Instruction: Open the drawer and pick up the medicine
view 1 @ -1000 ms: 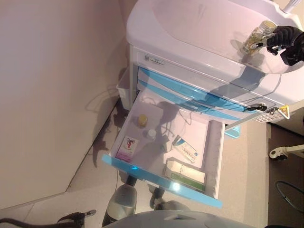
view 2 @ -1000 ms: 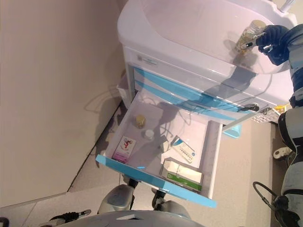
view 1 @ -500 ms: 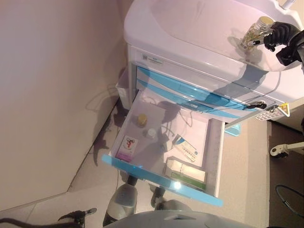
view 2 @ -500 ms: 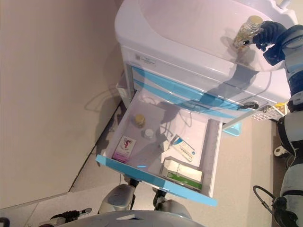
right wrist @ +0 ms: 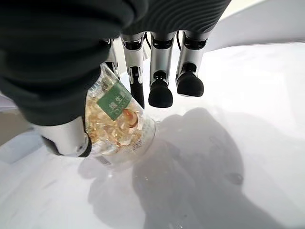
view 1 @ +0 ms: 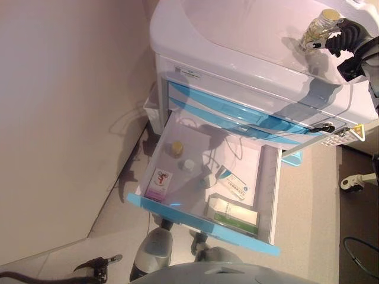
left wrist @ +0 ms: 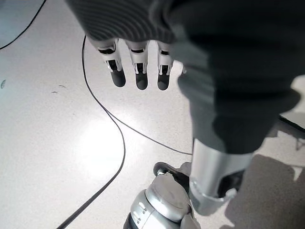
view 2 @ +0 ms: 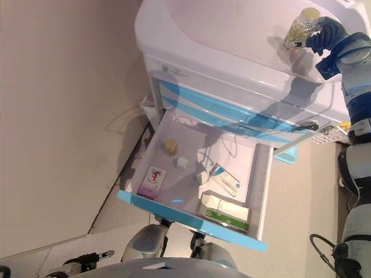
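1. The right hand (right wrist: pixel 71 86) pinches the medicine bottle (right wrist: pixel 116 121) between thumb and a finger, its base on the cart's white top (view 1: pixel 249 29), seemingly to set it down steadily.
2. The left hand (left wrist: pixel 138 71) hangs relaxed over the floor, empty.
3. Below, the open drawer (view 1: pixel 204 222) holds boxes (view 1: pixel 232 214), a small jar (view 1: pixel 176 148) and a packet (view 1: pixel 159 182).

No print can be read: the clear capsule-filled medicine bottle (right wrist: pixel 116 129) pinched in the right hand (right wrist: pixel 71 71) bears a green label (right wrist: pixel 114 101) with blurred white characters.
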Controlling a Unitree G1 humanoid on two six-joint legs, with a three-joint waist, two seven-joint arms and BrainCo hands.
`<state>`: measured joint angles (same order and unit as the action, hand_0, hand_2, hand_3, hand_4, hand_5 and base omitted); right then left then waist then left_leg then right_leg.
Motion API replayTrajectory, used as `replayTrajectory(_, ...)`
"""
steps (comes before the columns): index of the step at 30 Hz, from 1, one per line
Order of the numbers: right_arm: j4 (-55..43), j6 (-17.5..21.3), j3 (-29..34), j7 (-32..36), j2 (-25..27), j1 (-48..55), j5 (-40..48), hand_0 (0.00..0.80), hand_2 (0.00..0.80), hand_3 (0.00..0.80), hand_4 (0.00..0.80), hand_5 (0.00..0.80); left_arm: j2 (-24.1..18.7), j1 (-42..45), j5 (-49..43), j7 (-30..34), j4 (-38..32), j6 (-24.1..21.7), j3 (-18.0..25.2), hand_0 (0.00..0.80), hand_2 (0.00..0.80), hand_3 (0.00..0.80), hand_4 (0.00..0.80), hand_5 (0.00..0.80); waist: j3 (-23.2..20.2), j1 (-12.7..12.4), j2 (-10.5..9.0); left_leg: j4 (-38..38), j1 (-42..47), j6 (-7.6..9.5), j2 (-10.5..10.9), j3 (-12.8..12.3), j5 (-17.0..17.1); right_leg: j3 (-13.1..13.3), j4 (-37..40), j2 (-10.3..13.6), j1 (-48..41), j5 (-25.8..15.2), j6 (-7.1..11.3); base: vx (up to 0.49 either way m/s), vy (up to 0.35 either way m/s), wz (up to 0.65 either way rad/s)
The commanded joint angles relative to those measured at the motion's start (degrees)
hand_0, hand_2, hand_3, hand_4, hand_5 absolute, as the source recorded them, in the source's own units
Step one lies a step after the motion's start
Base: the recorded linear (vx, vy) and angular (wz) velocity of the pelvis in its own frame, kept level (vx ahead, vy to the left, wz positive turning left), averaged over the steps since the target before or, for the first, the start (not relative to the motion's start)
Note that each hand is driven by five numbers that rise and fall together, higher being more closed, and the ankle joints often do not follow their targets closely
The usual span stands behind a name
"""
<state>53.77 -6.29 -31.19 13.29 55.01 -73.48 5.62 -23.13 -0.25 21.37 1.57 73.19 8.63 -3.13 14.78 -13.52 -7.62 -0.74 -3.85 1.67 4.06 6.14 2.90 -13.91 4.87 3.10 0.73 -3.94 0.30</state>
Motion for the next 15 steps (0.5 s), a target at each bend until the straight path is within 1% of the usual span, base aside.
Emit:
replayTrajectory(1, -1.2, -1.1, -3.5, -0.1, 0.1, 2.0, -1.0, 0.442, 0.442, 0.442, 0.442, 0.442, -0.6, 1.4, 1.2, -0.3, 1.7, 0.3, -1.8, 0.0, 0.0, 0.0, 0.0, 0.0, -0.7, -0.3, 1.18, 1.8, 0.0, -0.16, -0.5, 1.4, -1.5, 1.5, -8.8, 1.4, 0.9, 4.2, 1.8, -0.014, 0.012, -0.03)
replayTrajectory(2, -1.0, -1.1, -3.5, 0.1, 0.1, 2.1, -1.2, 0.0, 0.0, 0.0, 0.0, 0.0, -0.6, 1.4, 1.2, -0.3, 1.8, 0.3, -1.8, 0.0, 0.0, 0.0, 0.0, 0.0, -0.7, -0.2, 1.28, 1.9, 0.1, -0.17, -0.5, 1.3, -1.5, 1.5, -8.8, 1.4, 0.9, 4.2, 1.78, 0.0, 0.0, 0.0)
replayTrajectory(5, -0.6, -0.9, -3.5, 1.2, 0.1, 2.3, -1.0, 0.0, 0.0, 0.0, 0.0, 0.0, -0.5, 1.3, 1.3, -0.5, 2.0, 0.3, -1.9, 0.0, 0.0, 0.0, 0.0, 0.0, -0.8, -0.1, 1.56, 2.0, 0.3, -0.21, -0.5, 1.2, -1.5, 1.5, -8.7, 1.5, 0.7, 4.3, 1.74, 0.0, 0.0, 0.0)
replayTrajectory(10, 0.1, -0.4, -3.6, 0.8, 0.1, 2.1, -0.9, 0.0, 0.0, 0.0, 0.0, 0.0, -0.3, 1.5, 1.5, -0.4, 2.0, 0.5, -1.9, 0.0, 0.0, 0.0, 0.0, 0.0, -1.1, 0.0, 1.91, 2.1, 0.3, -0.33, -0.5, 1.0, -1.4, 1.5, -8.6, 1.6, 0.7, 4.3, 1.72, 0.0, 0.0, 0.0)
replayTrajectory(15, 0.9, -0.5, -3.5, 1.1, 0.4, 1.5, -0.8, 0.0, 0.0, 0.0, 0.0, 0.0, 0.0, 1.6, 1.0, -0.3, 2.1, 0.6, -1.8, 0.0, 0.0, 0.0, 0.0, 0.0, -1.4, 0.0, 1.74, 2.2, 0.6, -0.34, -0.5, 0.7, -1.5, 1.3, -8.6, 1.7, 0.5, 4.3, 1.77, 0.0, 0.0, 0.0)
